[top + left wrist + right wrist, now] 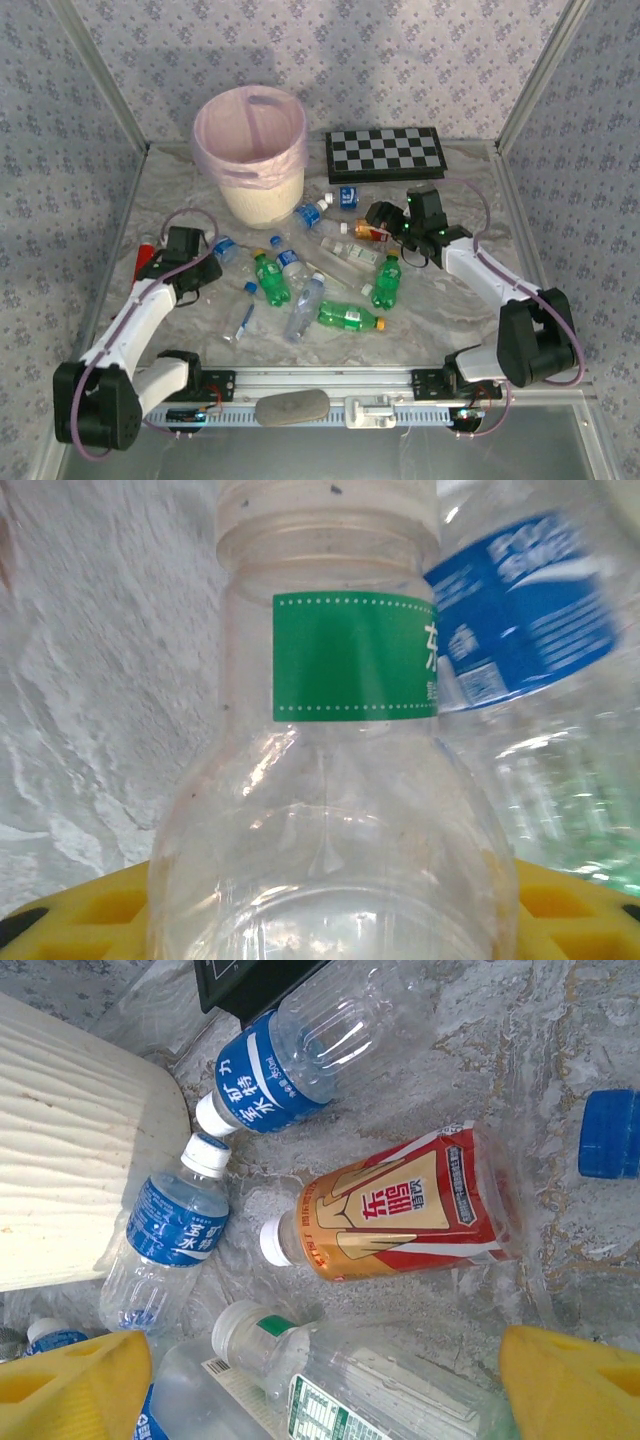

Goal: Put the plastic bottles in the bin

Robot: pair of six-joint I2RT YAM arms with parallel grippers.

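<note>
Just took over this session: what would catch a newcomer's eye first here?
The pink-lined bin stands at the far side, left of centre, with plastic bottles strewn before it. A clear green-labelled bottle sits between the yellow fingers of the left gripper; an orange-labelled bottle lies below the open right gripper.

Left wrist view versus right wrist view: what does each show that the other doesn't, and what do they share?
Left wrist: a clear plastic bottle with a green label between the yellow fingers of the left gripper. Right wrist: an orange-and-red labelled plastic bottle with a white cap, the ribbed cream wall of the bin, a blue bottle cap. Both: clear plastic bottles with blue labels and the marbled grey tabletop.
</note>
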